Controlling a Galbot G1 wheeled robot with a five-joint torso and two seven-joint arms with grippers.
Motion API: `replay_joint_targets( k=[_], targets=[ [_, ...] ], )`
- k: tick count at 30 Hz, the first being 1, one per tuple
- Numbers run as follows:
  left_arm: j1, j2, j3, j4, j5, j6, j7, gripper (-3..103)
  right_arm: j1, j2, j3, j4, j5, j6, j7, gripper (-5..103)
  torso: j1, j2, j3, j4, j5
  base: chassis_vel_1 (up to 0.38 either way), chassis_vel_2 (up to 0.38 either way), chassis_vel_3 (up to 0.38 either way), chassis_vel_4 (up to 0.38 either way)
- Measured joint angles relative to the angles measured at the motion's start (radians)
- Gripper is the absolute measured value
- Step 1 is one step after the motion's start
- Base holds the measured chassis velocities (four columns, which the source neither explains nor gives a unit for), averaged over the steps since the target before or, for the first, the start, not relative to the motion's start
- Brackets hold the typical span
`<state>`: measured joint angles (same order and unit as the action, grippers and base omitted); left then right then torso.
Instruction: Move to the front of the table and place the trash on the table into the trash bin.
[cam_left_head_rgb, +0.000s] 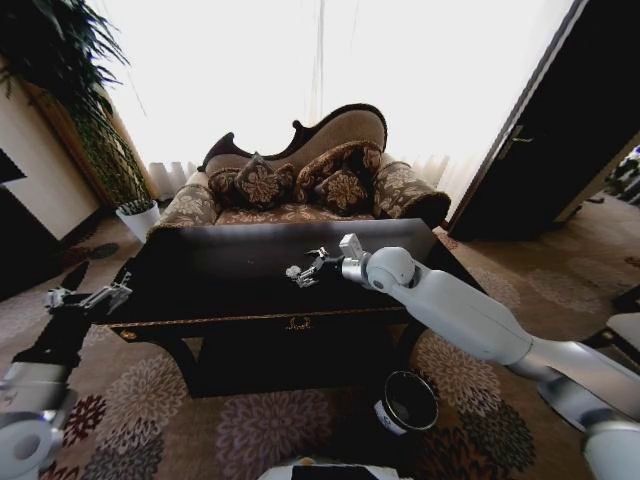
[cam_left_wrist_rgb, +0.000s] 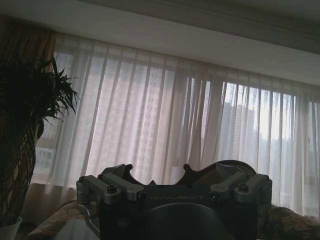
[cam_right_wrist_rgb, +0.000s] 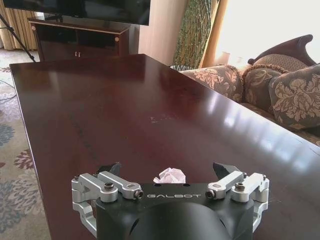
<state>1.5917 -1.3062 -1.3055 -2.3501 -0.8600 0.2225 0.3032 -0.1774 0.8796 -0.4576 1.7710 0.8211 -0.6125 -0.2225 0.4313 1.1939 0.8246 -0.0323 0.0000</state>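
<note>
A crumpled paper wad (cam_right_wrist_rgb: 170, 175) lies on the dark table (cam_left_head_rgb: 230, 262) at the centre of the head view, just ahead of the wide-open, empty jaws of the right gripper (cam_left_head_rgb: 306, 270). The pick-up appears under way; next the jaws must close on it. The bin (cam_left_head_rgb: 408, 402) waits at lower right. The left gripper (cam_left_head_rgb: 90, 298) idles at left, its jaws wide open.

The left gripper (cam_left_wrist_rgb: 175, 197) rises at the near edge, its black body lettered GALBOT and flanked by silver linkage arms with bolts. Behind it stand sheer white curtains (cam_left_wrist_rgb: 165, 125) across a bright window, city buildings faint through them. A tall leafy plant (cam_left_wrist_rgb: 30, 115) stands in a white pot (cam_left_wrist_rgb: 9, 229). A carved dark sofa back (cam_left_wrist_rgb: 220, 172) peeks above the gripper.
</note>
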Motion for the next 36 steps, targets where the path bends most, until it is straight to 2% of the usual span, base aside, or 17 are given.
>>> replay_joint_targets(
  k=[14,16,17,18,20,21,24,25,28,29,31,33,36],
  targets=[
    [-0.002,0.001,0.003,0.01,0.01,-0.002,0.0,100,-0.001,0.055,-0.025,-0.099,-0.043,0.029,-0.046,100,0.0,0.0,0.0,0.0,0.0,0.0,0.0,0.0,0.0],
    [-0.003,-0.001,0.007,0.011,0.013,-0.002,0.0,100,-0.002,0.059,-0.026,-0.107,-0.047,0.033,-0.049,102,0.0,0.0,0.0,0.0,0.0,0.0,0.0,0.0,0.0],
    [-0.004,-0.002,0.009,0.012,0.016,-0.002,0.001,100,-0.002,0.06,-0.026,-0.11,-0.049,0.035,-0.05,98,0.0,0.0,0.0,0.0,0.0,0.0,0.0,0.0,0.0],
    [-0.005,-0.003,0.011,0.014,0.018,-0.003,0.001,100,-0.002,0.062,-0.027,-0.114,-0.052,0.037,-0.051,98,0.0,0.0,0.0,0.0,0.0,0.0,0.0,0.0,0.0],
    [-0.008,-0.005,0.016,0.018,0.023,-0.003,0.001,100,-0.002,0.068,-0.029,-0.126,-0.059,0.042,-0.053,88,0.0,0.0,0.0,0.0,0.0,0.0,0.0,0.0,0.0],
    [-0.008,-0.005,0.016,0.018,0.023,-0.003,0.001,100,-0.002,0.068,-0.029,-0.126,-0.059,0.042,-0.053,88,0.0,0.0,0.0,0.0,0.0,0.0,0.0,0.0,0.0],
    [-0.009,-0.005,0.018,0.02,0.025,-0.003,0.001,100,-0.002,0.074,-0.031,-0.136,-0.066,0.045,-0.058,72,0.0,0.0,0.0,0.0,0.0,0.0,0.0,0.0,0.0],
    [-0.009,-0.005,0.018,0.02,0.025,-0.003,0.001,100,-0.002,0.074,-0.031,-0.136,-0.066,0.045,-0.058,72,0.0,0.0,0.0,0.0,0.0,0.0,0.0,0.0,0.0],
    [-0.01,-0.005,0.019,0.022,0.027,-0.003,0.001,100,-0.001,0.075,-0.031,-0.139,-0.071,0.047,-0.068,56,0.0,0.0,0.0,0.0,0.0,0.0,0.0,0.0,0.0],
    [-0.01,-0.005,0.019,0.022,0.027,-0.003,0.001,100,-0.001,0.075,-0.031,-0.139,-0.071,0.047,-0.068,56,0.0,0.0,0.0,0.0,0.0,0.0,0.0,0.0,0.0],
    [-0.011,-0.005,0.02,0.023,0.028,-0.003,0.001,100,-0.001,0.074,-0.031,-0.139,-0.073,0.049,-0.073,44,0.0,0.0,0.0,0.0,0.0,0.0,0.0,0.0,0.0],
    [-0.011,-0.005,0.021,0.023,0.028,-0.003,0.001,100,-0.001,0.073,-0.031,-0.137,-0.073,0.05,-0.074,44,0.0,0.0,0.0,0.0,0.0,0.0,0.0,0.0,0.0],
    [-0.012,-0.006,0.023,0.023,0.03,-0.003,0.001,100,-0.002,0.067,-0.031,-0.131,-0.072,0.051,-0.077,28,0.0,0.0,0.0,0.0,0.0,0.0,0.0,0.0,0.0]
  ],
)
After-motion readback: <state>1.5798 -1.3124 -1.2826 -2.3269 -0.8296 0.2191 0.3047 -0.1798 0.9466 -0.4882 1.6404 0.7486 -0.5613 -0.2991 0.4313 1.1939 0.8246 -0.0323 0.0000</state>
